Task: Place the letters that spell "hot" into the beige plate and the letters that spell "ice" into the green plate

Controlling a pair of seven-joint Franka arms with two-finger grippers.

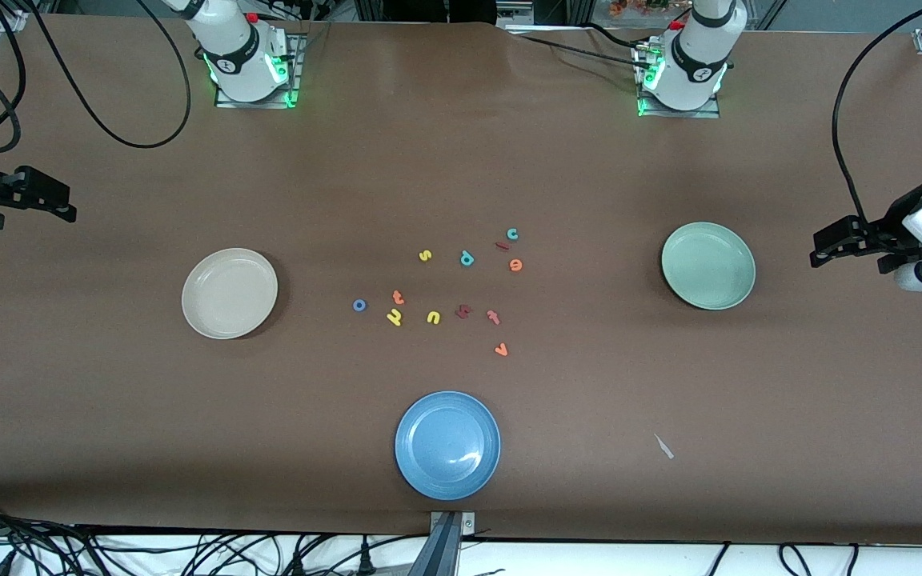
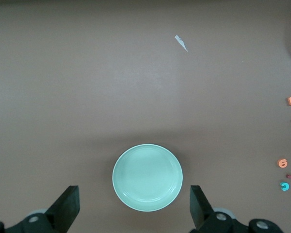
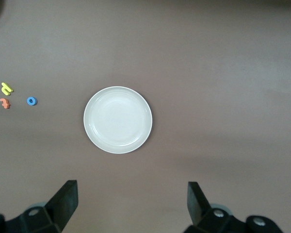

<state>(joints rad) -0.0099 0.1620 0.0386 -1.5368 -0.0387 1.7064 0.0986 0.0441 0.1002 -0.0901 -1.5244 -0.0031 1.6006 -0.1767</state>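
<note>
Your left end effector [image 2: 133,209] hangs released, fingers spread wide, at the left arm's end of the surface [image 1: 669,400], holding nothing. The green plate [image 1: 708,266] lies on the surface just ahead of it, toward the middle, and is bare. Your right end effector [image 3: 132,208] waits the same way at the right arm's end, fingers wide apart and holding nothing, with the beige plate [image 1: 230,293] just ahead of it, also bare.

All the letters lie loose between the two plates, well apart from both end effectors. The blue "o" [image 1: 359,305], orange "t" [image 1: 398,298] and yellow "h" [image 1: 394,318] cluster on the side toward the beige plate. The teal "c" [image 1: 512,234], dark red "i" [image 1: 502,246] and orange "e" [image 1: 515,265] sit close together on the side toward the green plate. A blue plate [image 1: 447,445] rests nearer to the front camera than the letters.
</note>
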